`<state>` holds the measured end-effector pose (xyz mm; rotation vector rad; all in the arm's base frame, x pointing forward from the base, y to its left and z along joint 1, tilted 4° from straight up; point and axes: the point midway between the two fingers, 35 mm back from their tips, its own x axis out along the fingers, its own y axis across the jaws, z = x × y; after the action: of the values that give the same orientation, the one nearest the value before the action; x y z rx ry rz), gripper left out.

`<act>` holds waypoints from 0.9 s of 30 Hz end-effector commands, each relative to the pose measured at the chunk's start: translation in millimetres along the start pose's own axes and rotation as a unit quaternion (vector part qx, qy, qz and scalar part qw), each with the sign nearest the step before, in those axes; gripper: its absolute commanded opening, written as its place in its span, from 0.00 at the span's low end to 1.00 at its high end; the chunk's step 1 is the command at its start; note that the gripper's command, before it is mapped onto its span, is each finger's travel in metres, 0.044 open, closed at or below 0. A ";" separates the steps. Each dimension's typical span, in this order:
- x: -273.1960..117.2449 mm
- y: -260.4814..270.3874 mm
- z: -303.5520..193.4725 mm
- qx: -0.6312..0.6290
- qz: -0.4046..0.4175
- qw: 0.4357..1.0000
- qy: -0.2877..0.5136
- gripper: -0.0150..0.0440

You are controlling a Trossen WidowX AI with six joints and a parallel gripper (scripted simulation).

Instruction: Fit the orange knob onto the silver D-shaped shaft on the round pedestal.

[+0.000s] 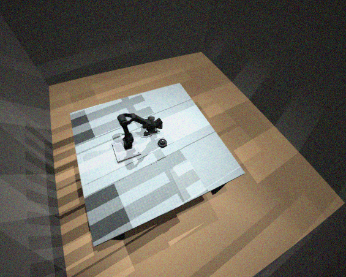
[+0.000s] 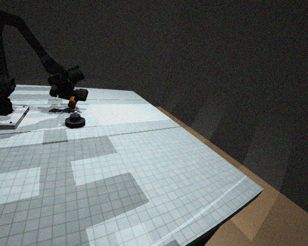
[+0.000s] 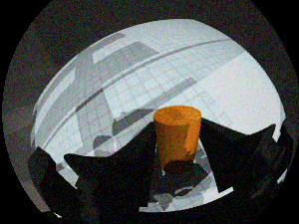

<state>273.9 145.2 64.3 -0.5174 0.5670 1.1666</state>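
Note:
The orange knob (image 2: 72, 102) (image 3: 175, 140) is between the two black fingers of my gripper (image 2: 73, 99) (image 3: 176, 123), which is shut on it. The gripper is tilted, and the knob stands on the table. In the wrist view one flat orange end of the knob shows and its other end is dark; I cannot make out the hole. The dark round pedestal (image 1: 162, 143) (image 2: 75, 124) stands on the table, with the small light shaft (image 2: 76, 112) on top. In the exterior view the knob is beyond the shaft, apart from it. The shaft's flat side cannot be told.
The arm's base stands on a pale plate (image 1: 120, 157) (image 2: 18, 120), to the left of the pedestal in the top and exterior views. The white gridded table (image 1: 203, 153) (image 2: 158, 152) has patchy grey shadows and ends at a drop to the wooden floor (image 1: 264, 165).

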 end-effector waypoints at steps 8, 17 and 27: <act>-8.4 1.3 -10.5 -0.003 -0.001 0.996 -0.090 0.56; -13.2 1.7 -20.1 -0.003 -0.001 0.986 -0.167 0.56; -16.9 2.2 -31.5 -0.002 -0.001 0.968 -0.251 0.56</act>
<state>266.7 115.9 54.6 -0.2525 0.1611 1.2265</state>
